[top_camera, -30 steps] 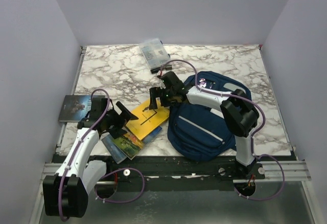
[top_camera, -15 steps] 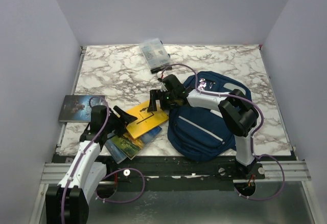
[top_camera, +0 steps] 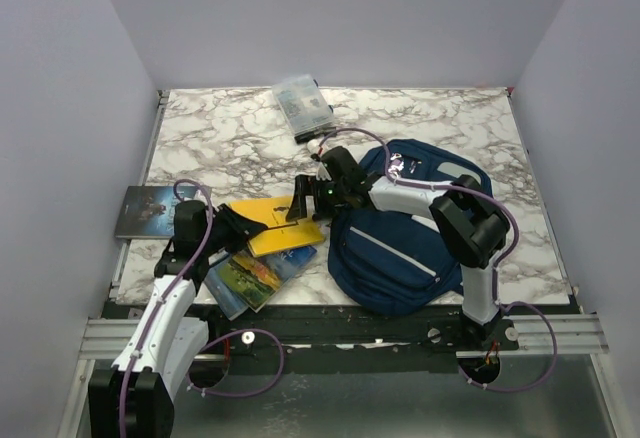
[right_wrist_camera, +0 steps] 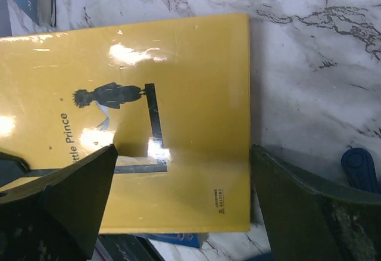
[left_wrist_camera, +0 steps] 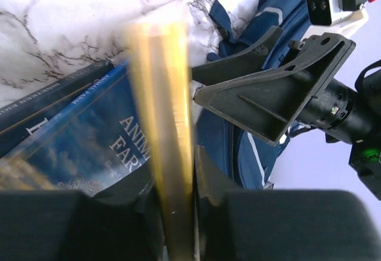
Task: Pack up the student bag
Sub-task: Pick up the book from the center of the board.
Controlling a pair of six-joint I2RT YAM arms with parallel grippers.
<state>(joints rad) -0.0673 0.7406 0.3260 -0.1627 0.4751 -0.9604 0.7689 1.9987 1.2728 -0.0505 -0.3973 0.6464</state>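
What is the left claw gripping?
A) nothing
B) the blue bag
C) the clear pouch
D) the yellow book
D: in the left wrist view the left claw pinches the edge of the yellow book.

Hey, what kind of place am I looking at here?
Probably a robot lab cell: a marble table boxed by plain walls, two arms bolted to a rail, and a staged backpack and yellow book.
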